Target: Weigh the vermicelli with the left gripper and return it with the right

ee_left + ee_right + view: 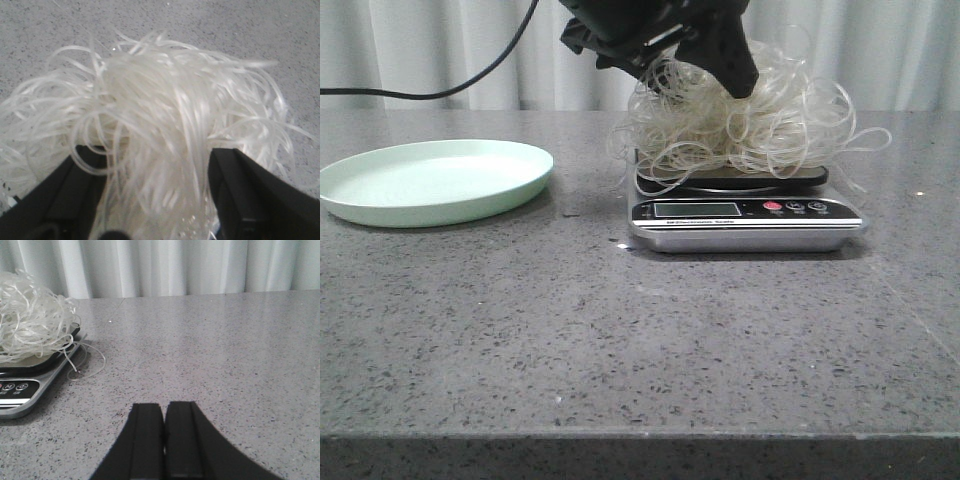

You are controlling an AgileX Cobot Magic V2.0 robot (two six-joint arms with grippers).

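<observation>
The vermicelli [740, 125] lies heaped on the platform of the scale [748, 222], a loose tangle of whitish translucent loops that overhangs the platform on both sides, with a few strands trailing down past the scale's edge toward the table [620, 340]. The left gripper [695, 70] is down in the top of the heap; in the left wrist view its two black fingers [250, 195] stand spread wide with the vermicelli [160, 135] bulging between them, the strands lying against the inner faces but not pinched, so the tool reads as released around the noodles rather than clenched on them. The scale's front panel shows a display and round buttons; the reading is too small to make out. The plate [430, 180], pale green, sits on the table to the left of the scale, well apart from it. The right gripper [165, 440] is to the right of the scale, well apart from it, low over bare table, its two fingers pressed together with only a thin seam between them and nothing held. From the right wrist view the vermicelli [32, 320] and a corner of the scale [30, 390] are visible. A white curtain [880, 50] hangs behind the scale.
</observation>
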